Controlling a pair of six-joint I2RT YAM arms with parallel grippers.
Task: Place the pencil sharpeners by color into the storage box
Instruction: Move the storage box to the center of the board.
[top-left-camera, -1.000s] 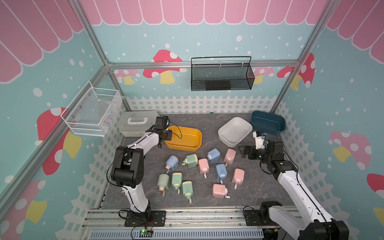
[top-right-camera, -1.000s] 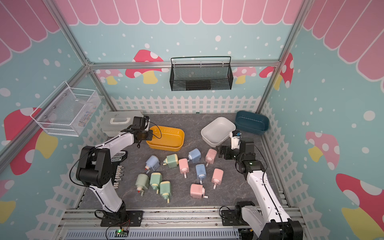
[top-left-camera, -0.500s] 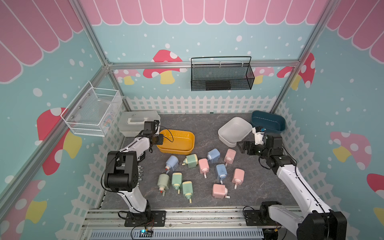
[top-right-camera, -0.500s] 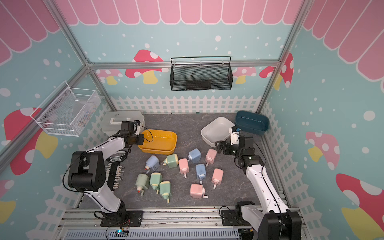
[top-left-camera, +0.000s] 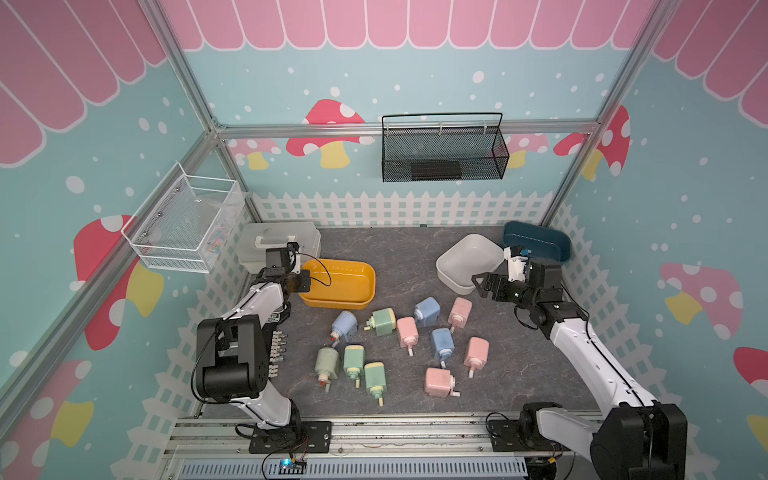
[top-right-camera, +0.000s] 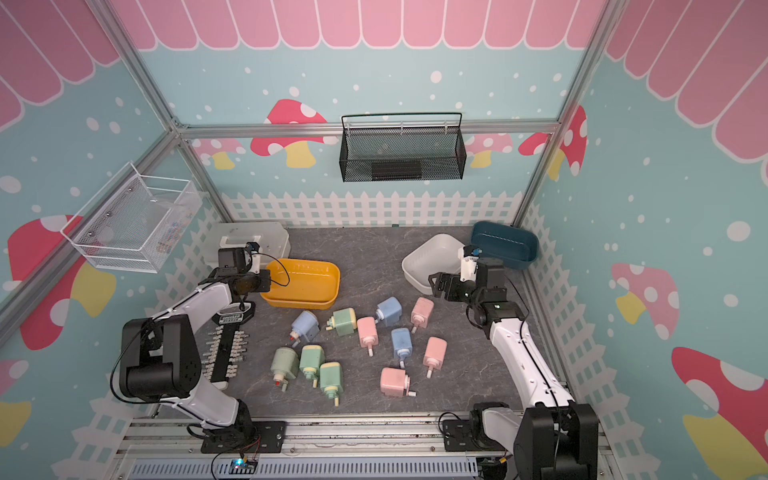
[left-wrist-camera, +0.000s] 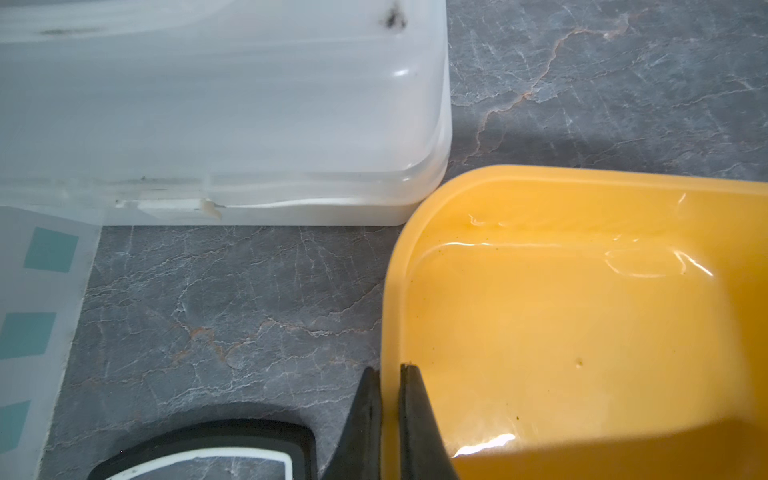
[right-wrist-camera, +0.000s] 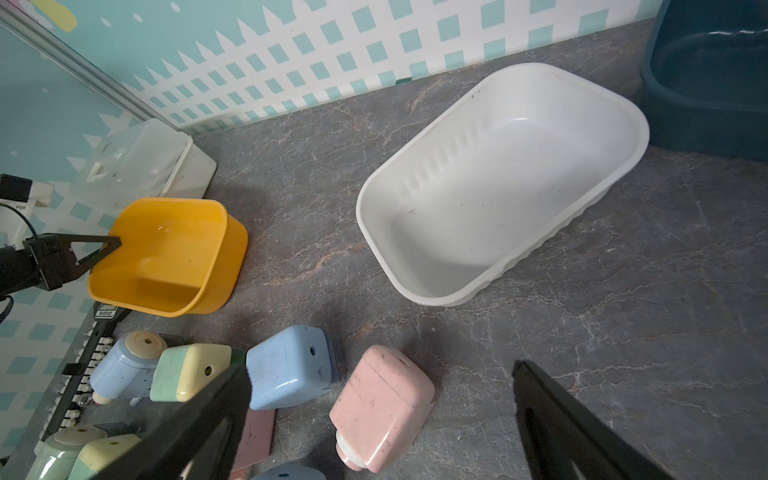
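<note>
**Thin pinch on the yellow bin, nothing sorted yet**

The left gripper (left-wrist-camera: 390, 368) is clamped on the end wall of the yellow bin (top-left-camera: 332, 302), one finger inside and one outside. The right gripper (top-left-camera: 482, 286) hangs spread wide and empty in front of the white bin (top-left-camera: 446, 274). All eleven pencil sharpeners (top-left-camera: 441, 341) lie loose mid-table. None is in a bin, and the dark blue bin (top-left-camera: 557, 245) at the back is bare too.

The main risk is that narrow grip. If the bin is pulled, the smooth plastic could slip out or the bin could tip. Whether its held end is already off the table is hard to tell. Its corner sits just beside the translucent case (top-left-camera: 276, 245), which could snag it, and a forward swing would shove the nearest blue sharpener. The cable looping over the bin might catch as well.

The table (top-left-camera: 415, 257) is grey marbled and flat. A bar tool (top-right-camera: 226, 349) lies along the left edge. The pen is tight, with a picket fence (top-left-camera: 395, 208) round the floor and mushroom-print walls. A black mesh basket (top-left-camera: 442, 153) and a white wire basket (top-left-camera: 183, 224) hang up high.
</note>
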